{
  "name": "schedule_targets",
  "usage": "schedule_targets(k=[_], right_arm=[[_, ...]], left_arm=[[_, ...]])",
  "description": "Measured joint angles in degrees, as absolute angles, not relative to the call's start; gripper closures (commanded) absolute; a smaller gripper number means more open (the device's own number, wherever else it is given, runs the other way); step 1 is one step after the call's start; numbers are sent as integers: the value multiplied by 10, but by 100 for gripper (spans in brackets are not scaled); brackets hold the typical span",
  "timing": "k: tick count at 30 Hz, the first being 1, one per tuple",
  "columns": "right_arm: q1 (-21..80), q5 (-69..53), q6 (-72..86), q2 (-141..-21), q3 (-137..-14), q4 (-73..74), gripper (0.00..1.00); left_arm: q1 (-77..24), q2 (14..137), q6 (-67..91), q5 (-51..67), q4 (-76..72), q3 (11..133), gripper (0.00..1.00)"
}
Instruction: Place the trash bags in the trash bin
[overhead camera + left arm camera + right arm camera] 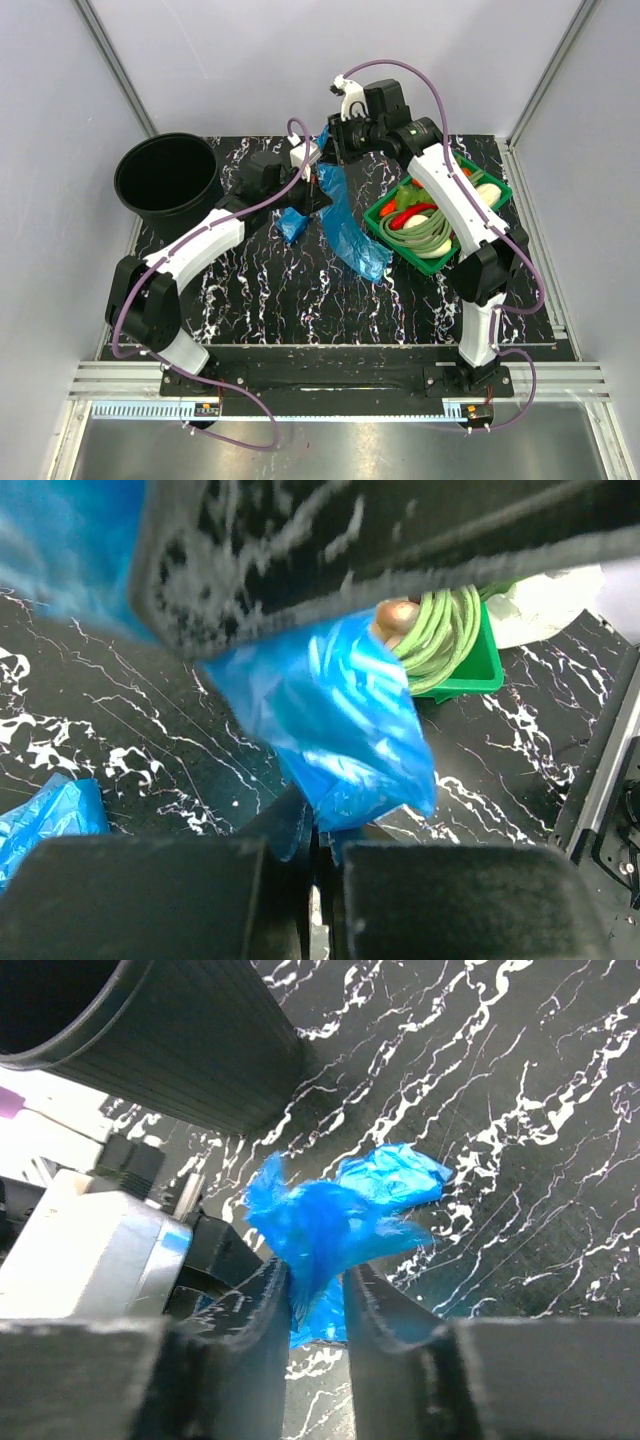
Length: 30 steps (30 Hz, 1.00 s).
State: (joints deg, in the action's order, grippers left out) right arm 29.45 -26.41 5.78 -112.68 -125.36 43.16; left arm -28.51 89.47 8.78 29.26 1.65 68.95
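Observation:
A long blue trash bag (pixel 348 228) hangs stretched over the table middle, held by my left gripper. My right gripper (pixel 331 140) is opening at its top end; in the right wrist view the film (pixel 310 1225) sits between the fingers (pixel 262 1310). My left gripper (pixel 317 186) pinches the same bag lower down; in the left wrist view the bag (pixel 330 720) rises from the closed fingers (pixel 290 830). A second blue wad (pixel 292 226) lies on the table below, also in the left wrist view (pixel 45 820). The black trash bin (pixel 166 180) stands at the far left, empty as far as I can see.
A green tray (pixel 497 196) of vegetables stands at the right, under the right forearm; its corner shows in the left wrist view (pixel 470 670). The bin's ribbed wall (pixel 170 1045) is close to the left of the right gripper. The table is black marble-patterned (pixel 270 300).

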Motion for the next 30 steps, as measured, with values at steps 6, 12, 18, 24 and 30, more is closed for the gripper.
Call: schedule_targets(k=[6,12,18,24,30], right_arm=[[292,-255,25,-1117,-1208,438,35],[279,-223,-38,-1043,-1085,452,26],[275,-220,-119,-946,-934,455,31],[275,-221,-179,-935,-811,458,32],[275,-228,-222,-968,-761,463,33]], left_arm=[[-256,887,80,293,20,676,100],[-201,871,58,287,37,632,100],[-197,867,24,281,70,573,100],[-194,866,-16,274,91,547,100],[-175,861,-40,269,107,534,100]])
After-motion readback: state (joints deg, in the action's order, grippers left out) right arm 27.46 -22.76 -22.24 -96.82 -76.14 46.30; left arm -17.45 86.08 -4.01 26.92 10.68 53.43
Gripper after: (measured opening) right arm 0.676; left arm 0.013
